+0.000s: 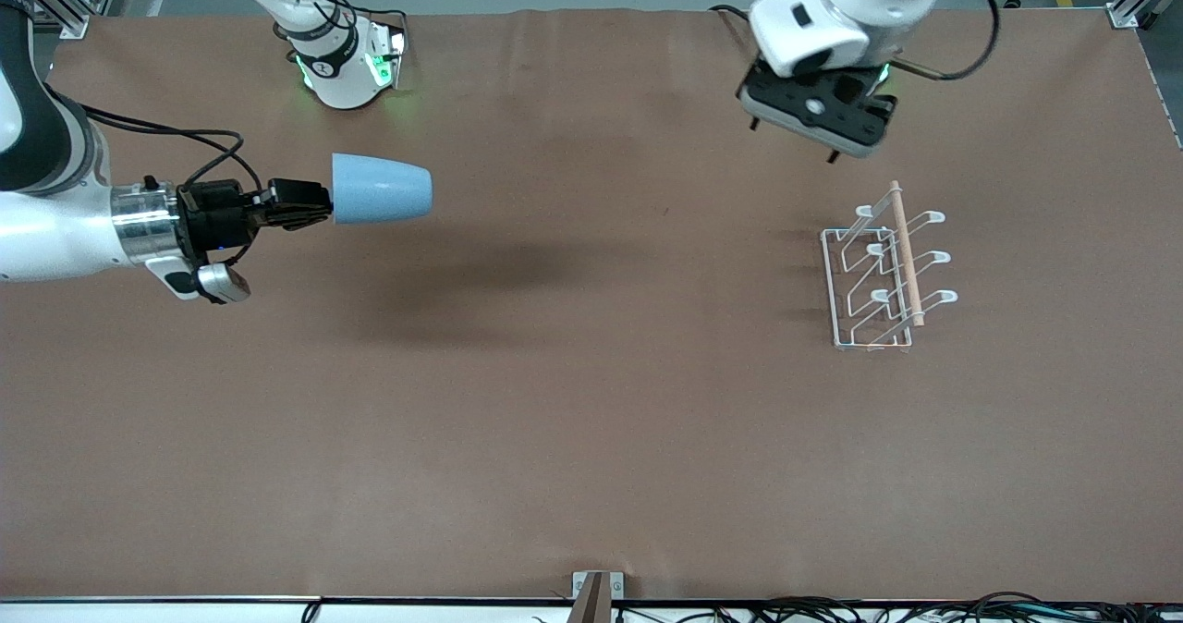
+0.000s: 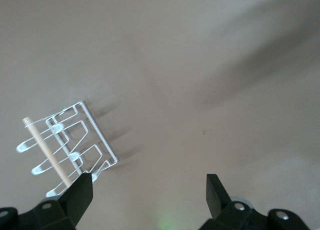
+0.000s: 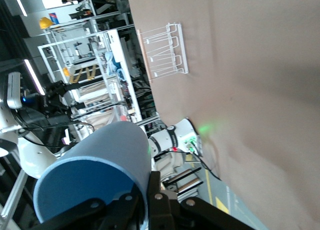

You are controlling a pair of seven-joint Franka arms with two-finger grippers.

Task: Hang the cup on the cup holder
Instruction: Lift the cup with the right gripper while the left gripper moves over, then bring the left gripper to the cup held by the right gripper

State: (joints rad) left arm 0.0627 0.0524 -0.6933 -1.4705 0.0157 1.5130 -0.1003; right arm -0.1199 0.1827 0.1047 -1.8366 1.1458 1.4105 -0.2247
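My right gripper (image 1: 319, 205) is shut on the rim of the light-blue cup (image 1: 381, 189) and holds it on its side, up in the air over the right arm's end of the table. In the right wrist view the cup's open mouth (image 3: 95, 182) faces the camera, with one finger inside the rim and one outside. The white wire cup holder (image 1: 883, 270) with its wooden rod stands on the table toward the left arm's end; it also shows in the right wrist view (image 3: 162, 52) and in the left wrist view (image 2: 65, 147). My left gripper (image 1: 795, 142) is open and empty, in the air above the table beside the holder.
The brown table (image 1: 591, 401) bears only the holder. The right arm's base (image 1: 347, 64) stands at the table's edge farthest from the front camera. A small bracket (image 1: 596, 591) sits at the edge nearest the front camera.
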